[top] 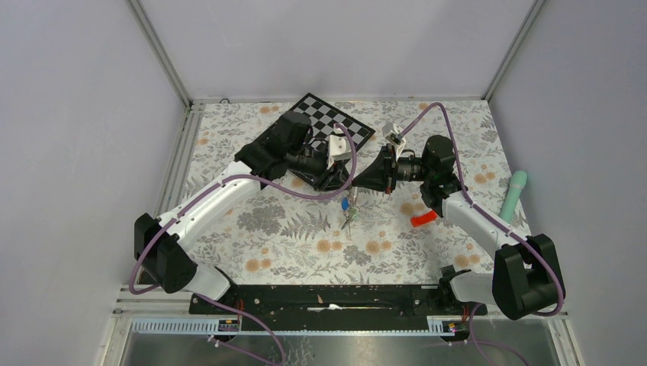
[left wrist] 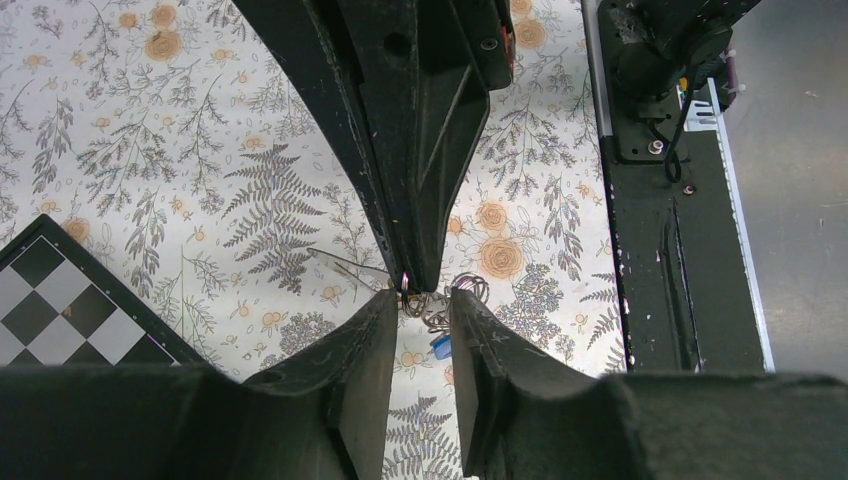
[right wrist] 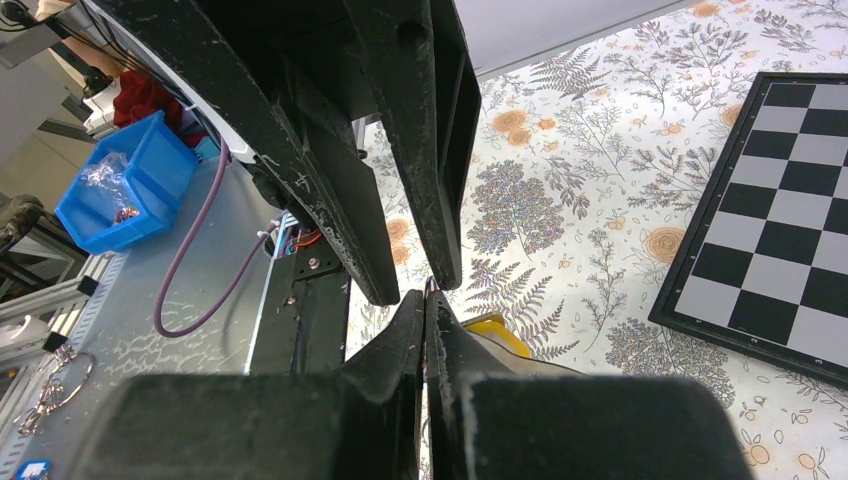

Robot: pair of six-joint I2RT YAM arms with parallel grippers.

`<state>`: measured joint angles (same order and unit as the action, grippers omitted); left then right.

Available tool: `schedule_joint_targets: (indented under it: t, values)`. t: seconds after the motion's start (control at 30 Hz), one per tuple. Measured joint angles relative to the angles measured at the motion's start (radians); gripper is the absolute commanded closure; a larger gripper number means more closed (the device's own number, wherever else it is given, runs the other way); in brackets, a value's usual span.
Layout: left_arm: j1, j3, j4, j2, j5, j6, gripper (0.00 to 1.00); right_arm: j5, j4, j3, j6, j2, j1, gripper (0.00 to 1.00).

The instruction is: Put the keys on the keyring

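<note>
Left gripper (left wrist: 420,305) narrowly parted, its 2 fingers bracketing the tip of the right gripper (right wrist: 425,298), clamping nothing that shows. Right gripper closed tight, pinching the keyring (left wrist: 443,303) at its tip. Keys (top: 348,212) dangle just below, blue tag (left wrist: 440,347) and yellow tag (right wrist: 497,327) showing, over mid-table (top: 290,244), near the checkerboard (top: 336,122).

A checkerboard (top: 329,116) lies far back on the floral cloth (top: 290,238) — red piece (top: 424,219) and mint-green cylinder (top: 514,194) at right

Bright, even, diffuse light; shadows are faint and soft. In wrist views, dark fingers (left wrist: 340,400) at six o'clock look blurred.
</note>
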<state>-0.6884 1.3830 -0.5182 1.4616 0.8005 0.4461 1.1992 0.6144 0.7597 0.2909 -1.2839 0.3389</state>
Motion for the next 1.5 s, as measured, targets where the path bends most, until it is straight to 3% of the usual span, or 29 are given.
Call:
schedule_joint_targets:
  t: [0.23,0.4,1.5]
  values:
    - [0.004,0.0,0.001,0.0,-0.005,-0.003,0.57,0.0,0.0,0.0,0.0,0.0,0.0,1.0]
    - [0.014,-0.011,0.015,0.0,-0.012,-0.007,0.57,0.0,0.0,0.0,0.0,0.0,0.0,1.0]
    - [0.021,-0.034,0.02,0.041,0.056,-0.067,0.97,0.0,-0.014,0.0,-0.034,0.0,0.0,1.0]
